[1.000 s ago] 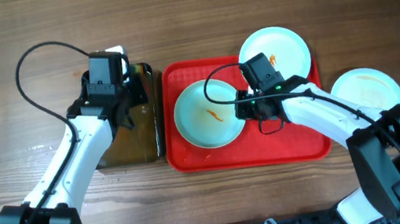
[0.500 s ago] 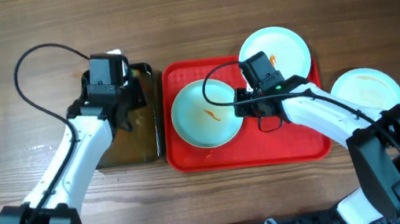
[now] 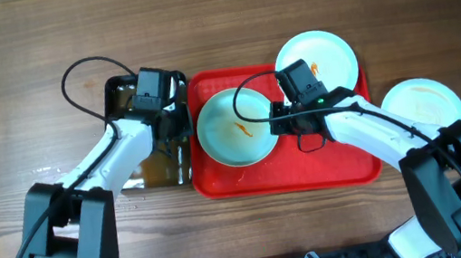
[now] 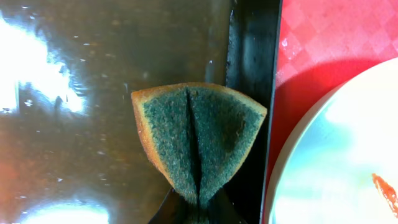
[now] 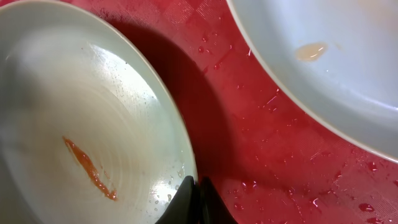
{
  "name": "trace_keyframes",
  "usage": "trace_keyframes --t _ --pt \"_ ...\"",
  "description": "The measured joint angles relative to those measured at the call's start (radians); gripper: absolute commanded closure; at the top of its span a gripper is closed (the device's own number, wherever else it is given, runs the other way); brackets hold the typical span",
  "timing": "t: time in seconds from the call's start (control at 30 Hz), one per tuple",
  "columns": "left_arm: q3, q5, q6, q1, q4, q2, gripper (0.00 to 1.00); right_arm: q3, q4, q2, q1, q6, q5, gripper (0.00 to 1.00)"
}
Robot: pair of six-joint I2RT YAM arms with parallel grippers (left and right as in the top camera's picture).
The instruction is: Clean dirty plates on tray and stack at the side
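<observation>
Overhead, the right gripper (image 3: 277, 124) pinched the rim of a plate (image 3: 235, 128), probably steadying it on the tray (image 3: 328, 169); the left gripper (image 4: 198, 208) clamped a sponge (image 4: 199, 140) nearby, likely for wiping.

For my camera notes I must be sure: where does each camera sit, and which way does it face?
Overhead: fixed above the table, facing straight down on the red tray, three plates and basin; left arm and right arm show.
Left wrist: on the left arm, facing down into the basin; the left jaws pinch a folded green sponge.
Right wrist: on the right arm, facing down at the tray; the right jaws grip the streaked plate at its rim.
Shared: streaked plate and tray appear in all three.
</observation>
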Motion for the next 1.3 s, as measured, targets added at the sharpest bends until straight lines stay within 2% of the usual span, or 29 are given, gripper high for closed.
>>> trace_keyframes --t 0.13,0.23,0.33,0.53,0.7,0.9,1.0,1.1,1.3 --pt "0.0 -0.021 0.0 0.009 -0.003 -0.027 0.96 0.0 -0.007 0.0 0.0 -0.008 0.0 0.96" --pt "0.0 -0.034 0.0 0.012 -0.002 -0.163 0.96 0.0 -0.016 0.0 0.0 -0.026 0.0 0.96" --pt "0.0 0.047 -0.017 0.013 0.014 -0.239 0.96 0.0 -0.024 0.0 0.0 -0.038 -0.001 0.96" --pt "0.0 0.252 -0.114 -0.025 0.126 -0.143 0.96 0.0 -0.035 0.0 0.0 -0.042 -0.001 0.94" --pt "-0.002 0.393 -0.256 -0.137 0.333 0.008 0.96 0.0 -0.039 0.0 0.0 -0.045 0.0 0.95" --pt "-0.002 0.492 -0.386 -0.208 0.428 0.151 0.96 0.0 -0.039 0.0 0.0 -0.045 -0.001 0.95" --pt "-0.002 0.521 -0.404 -0.24 0.426 0.189 0.96 0.0 -0.039 0.0 0.0 -0.045 -0.001 0.95" --pt "0.003 0.504 -0.408 -0.237 0.362 0.191 0.96 0.0 -0.039 0.0 0.0 -0.045 -0.001 0.95" --pt "0.018 0.451 -0.368 -0.174 0.258 0.179 0.96 0.0 -0.039 0.0 0.001 -0.045 -0.005 0.95"
